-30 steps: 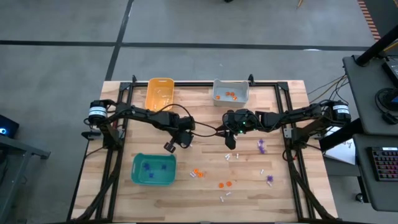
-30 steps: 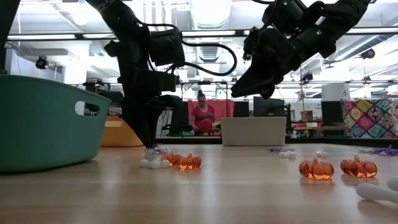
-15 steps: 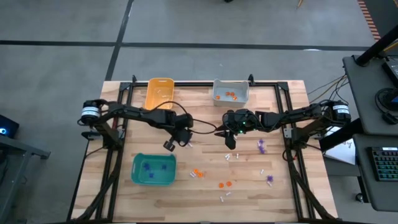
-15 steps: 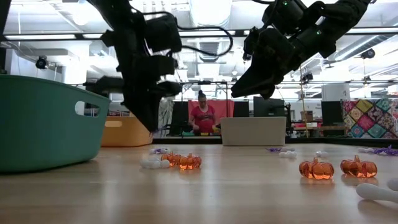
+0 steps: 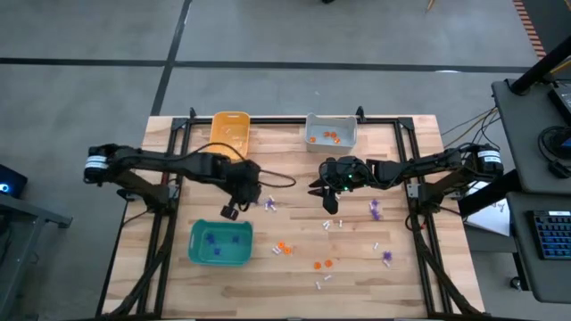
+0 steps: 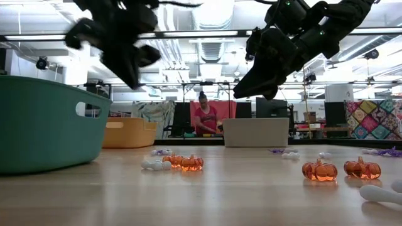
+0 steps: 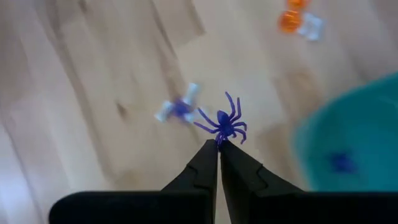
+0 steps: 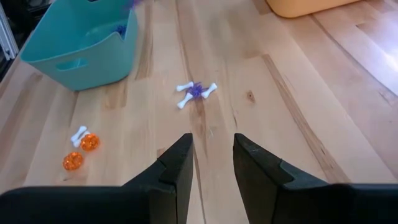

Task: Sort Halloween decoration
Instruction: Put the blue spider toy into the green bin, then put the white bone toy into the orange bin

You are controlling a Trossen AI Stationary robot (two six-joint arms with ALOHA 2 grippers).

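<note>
Left gripper point(image 7: 218, 144) pinching a purple spider point(image 7: 222, 124), now carried off the table toward the teal bin point(image 5: 220, 243), clear of the trinkets below; drop into purple pile likely next. Right gripper point(image 8: 211, 155) spread, empty, hovering mid-table above bones point(image 8: 196, 93)
</note>
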